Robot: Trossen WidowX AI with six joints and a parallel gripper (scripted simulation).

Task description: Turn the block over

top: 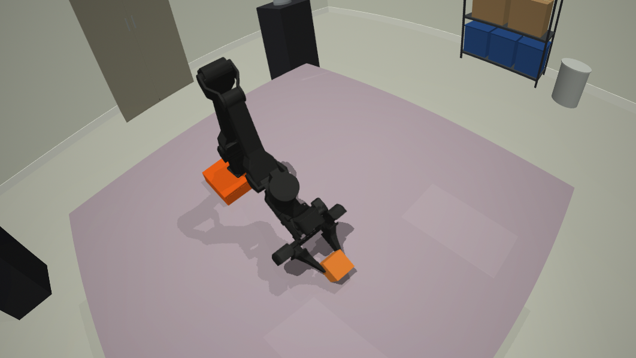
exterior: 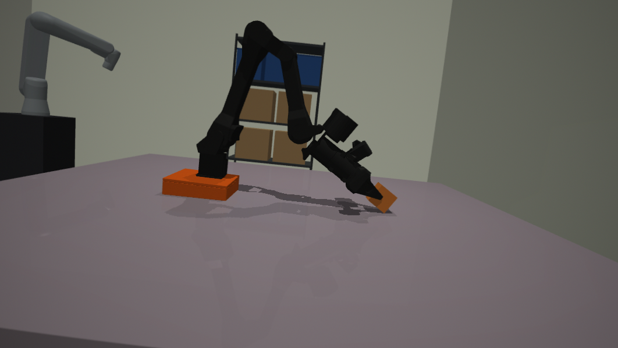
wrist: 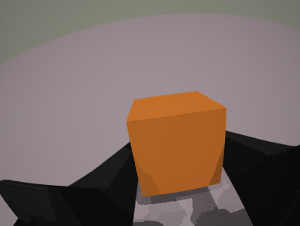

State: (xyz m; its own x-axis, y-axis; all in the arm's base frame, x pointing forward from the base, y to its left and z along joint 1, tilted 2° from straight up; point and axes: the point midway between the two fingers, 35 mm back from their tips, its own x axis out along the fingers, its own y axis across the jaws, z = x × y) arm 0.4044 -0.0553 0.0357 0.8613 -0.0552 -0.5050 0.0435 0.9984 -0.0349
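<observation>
The orange block point(top: 338, 265) point(exterior: 383, 197) point(wrist: 176, 141) is held between my gripper's point(top: 329, 258) point(exterior: 377, 194) fingers. It is tilted, with one lower corner at or just above the purple table point(top: 423, 146) point(exterior: 302, 267). The gripper is shut on the block and slants down low from the left. In the wrist view the faces I see are plain orange; no mark shows on them.
The arm's orange base point(top: 222, 182) point(exterior: 198, 184) stands on the table behind the gripper. Two paler rectangles point(top: 460, 228) point(top: 311, 328) are marked on the table to the right and front. A black cabinet point(top: 288, 38), a shelf rack point(top: 507, 38) and a grey bin point(top: 571, 82) stand off the table.
</observation>
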